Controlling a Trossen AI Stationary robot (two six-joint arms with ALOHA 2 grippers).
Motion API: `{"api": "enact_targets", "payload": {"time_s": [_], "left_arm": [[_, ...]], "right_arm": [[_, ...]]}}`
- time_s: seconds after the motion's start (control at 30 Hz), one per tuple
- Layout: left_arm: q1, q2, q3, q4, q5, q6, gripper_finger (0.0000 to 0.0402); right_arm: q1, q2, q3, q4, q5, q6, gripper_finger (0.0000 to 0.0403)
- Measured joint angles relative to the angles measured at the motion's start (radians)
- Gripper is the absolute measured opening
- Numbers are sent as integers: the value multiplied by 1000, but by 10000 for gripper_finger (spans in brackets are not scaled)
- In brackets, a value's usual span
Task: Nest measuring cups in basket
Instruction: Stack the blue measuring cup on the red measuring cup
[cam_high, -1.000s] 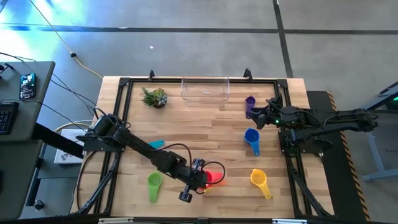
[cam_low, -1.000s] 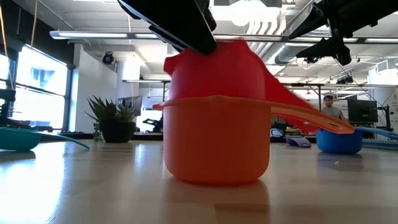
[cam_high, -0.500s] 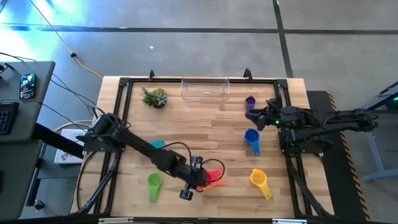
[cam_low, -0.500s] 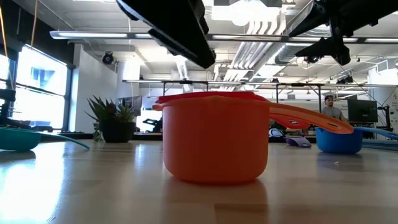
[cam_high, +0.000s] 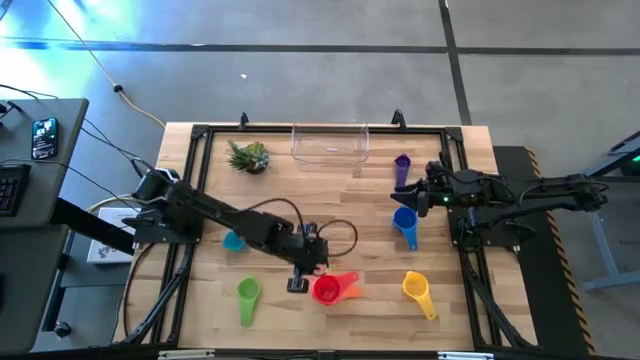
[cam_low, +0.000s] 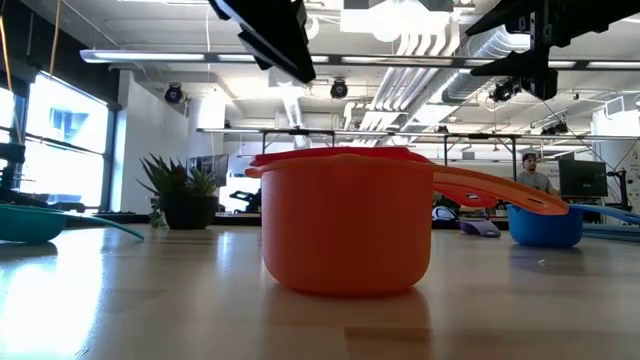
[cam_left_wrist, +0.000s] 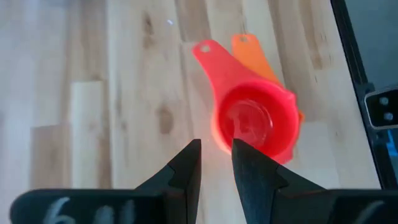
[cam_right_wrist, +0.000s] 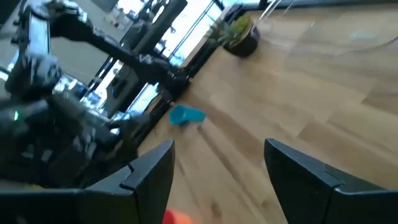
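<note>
The pale wooden tabletop (cam_high: 300, 190) carries a clear rectangular plastic basket (cam_high: 329, 142) at its far edge, holding nothing. The left gripper (cam_high: 303, 268) hovers just beside the red plastic measuring cup (cam_high: 327, 289), which sits nested inside the orange plastic measuring cup (cam_low: 345, 232); its jaws stand slightly parted, gripping nothing. The right gripper (cam_high: 415, 198) hangs over the blue measuring cup (cam_high: 404, 221), jaws wide and bare.

Red cup (cam_high: 326, 289) nested in orange cup (cam_low: 345, 232)
</note>
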Motion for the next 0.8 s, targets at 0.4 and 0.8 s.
{"api": "enact_targets", "payload": {"time_s": [0.4,0.8], "left_arm": [[77,-93,0,-204,-19,-4,79],[171,-159,0,-269,-30,-3,78]], "right_arm": [[58,28,0,-11,-27,6,239],[52,238,319,-418,38,-164,239]]}}
